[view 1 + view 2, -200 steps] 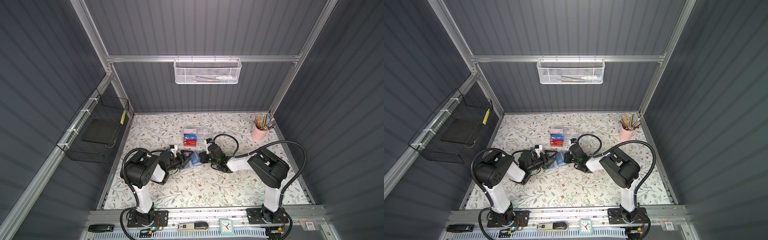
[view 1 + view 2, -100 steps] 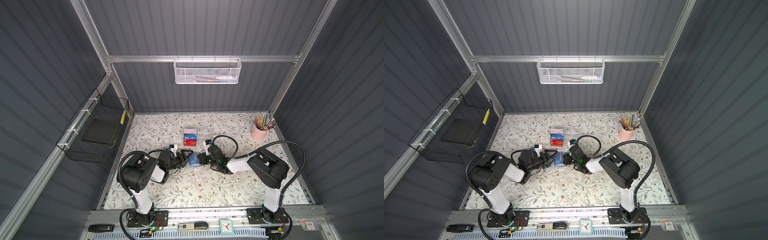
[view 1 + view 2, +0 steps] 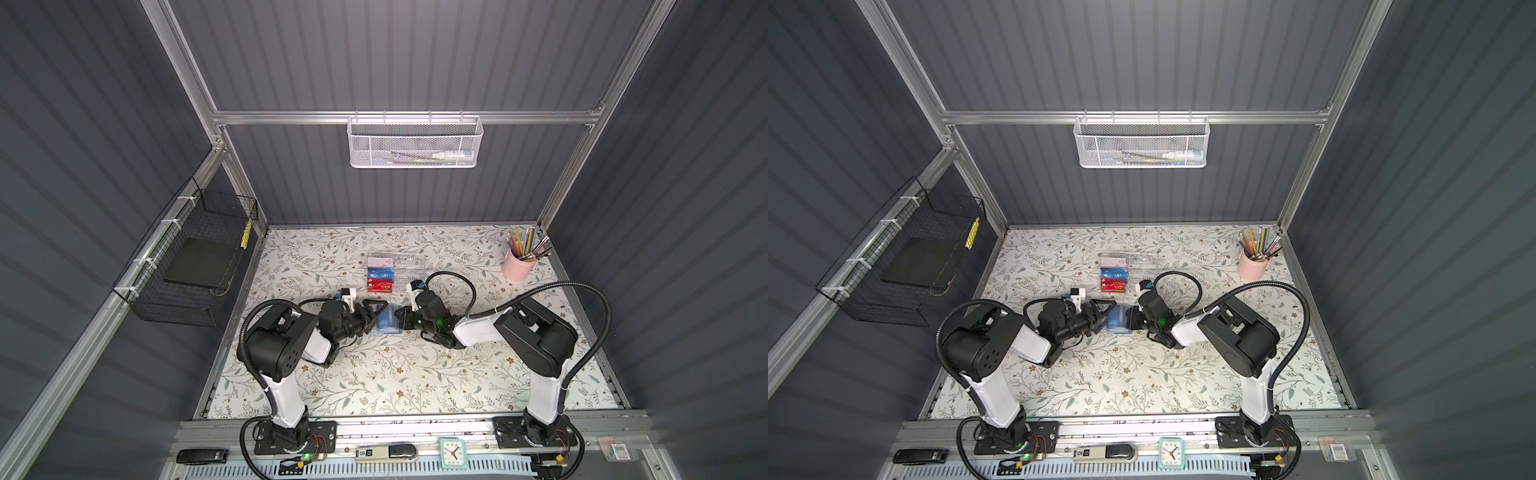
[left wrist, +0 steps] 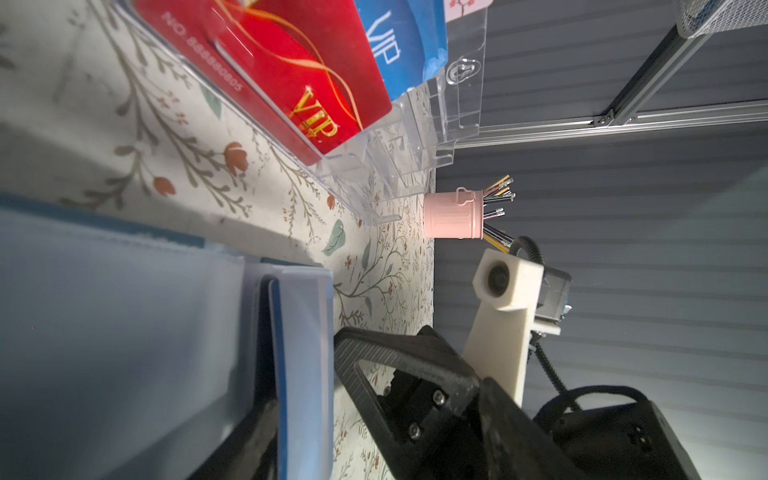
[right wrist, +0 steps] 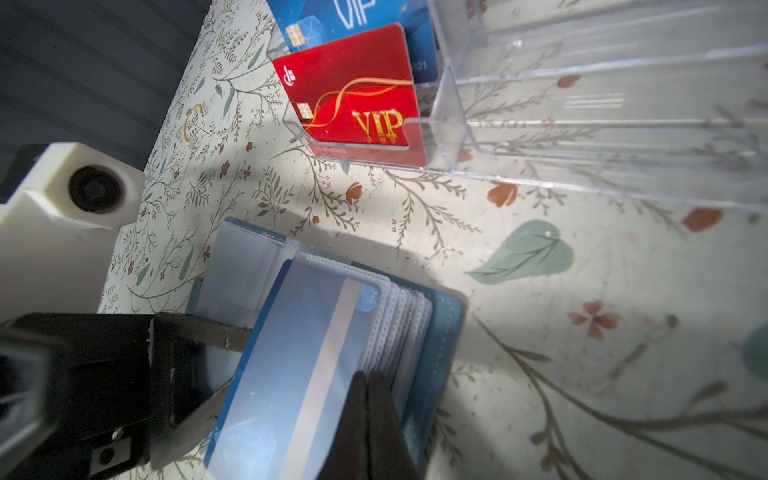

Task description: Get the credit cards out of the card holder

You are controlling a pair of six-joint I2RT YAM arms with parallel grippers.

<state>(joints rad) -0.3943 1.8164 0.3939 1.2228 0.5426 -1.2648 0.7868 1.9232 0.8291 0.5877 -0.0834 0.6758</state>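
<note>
The card holder (image 3: 390,324) lay open mid-table, just near of the clear acrylic box (image 3: 411,266), directly between the two grippers. The left gripper (image 3: 377,318) stood at its left edge with jaws apart. The right one was the closer tool to the blue credit card (image 5: 299,365), whose long axis, judging by its pale stripe, seemed to run near-to-far. The right gripper (image 3: 400,322) was closed, tips on the sleeve edges at the holder's right; pinching or pressing, unclear. Compared with a second earlier, the holder had turned clockwise and the left jaws looked slightly narrower.
</note>
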